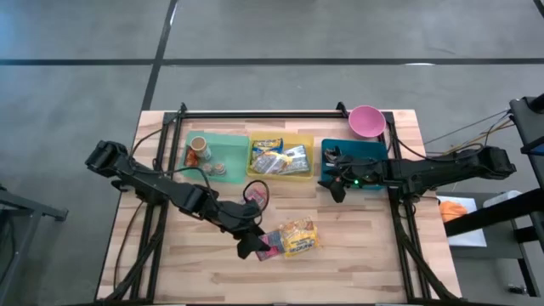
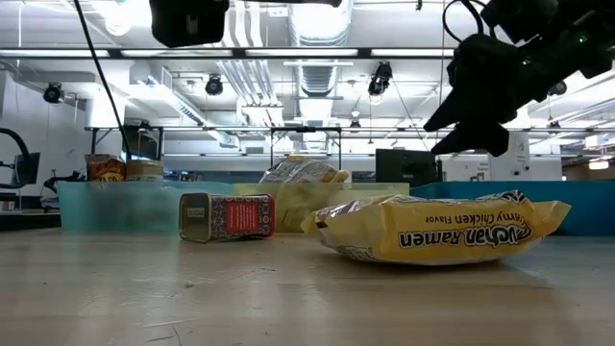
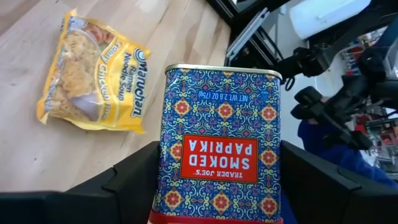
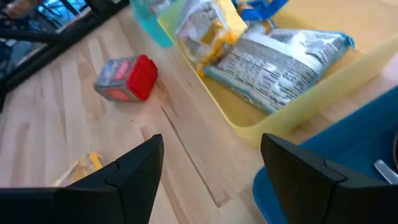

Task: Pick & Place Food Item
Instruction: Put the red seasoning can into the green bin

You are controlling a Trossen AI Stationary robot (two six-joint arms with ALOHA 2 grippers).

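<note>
A blue-and-red patterned smoked paprika tin (image 3: 221, 143) sits between the fingers of my left gripper (image 1: 259, 245), which is shut on it above the table's near middle. A yellow chicken ramen packet (image 1: 297, 238) lies flat on the wood just beyond the tin's free end. A second tin of the same kind (image 4: 127, 78) lies on its side near the teal bin's corner (image 1: 257, 194). My right gripper (image 4: 211, 140) hangs open and empty over the near edges of the yellow and blue bins. My left gripper pinches the tin's two narrow sides (image 3: 166, 186) between its two fingers (image 3: 130, 183), close to the red cap end. The fingers lie along the tin, slanting down toward the table's right. The tin sticks out ahead of them, label face up, lifted clear of the wood.
Along the far side stand a teal bin (image 1: 228, 140) with a jar, a yellow bin (image 1: 280, 174) of packets, a blue bin (image 1: 374, 151) and a pink bowl (image 1: 365, 121). Bare wood spreads over the near half of the table (image 1: 365, 255).
</note>
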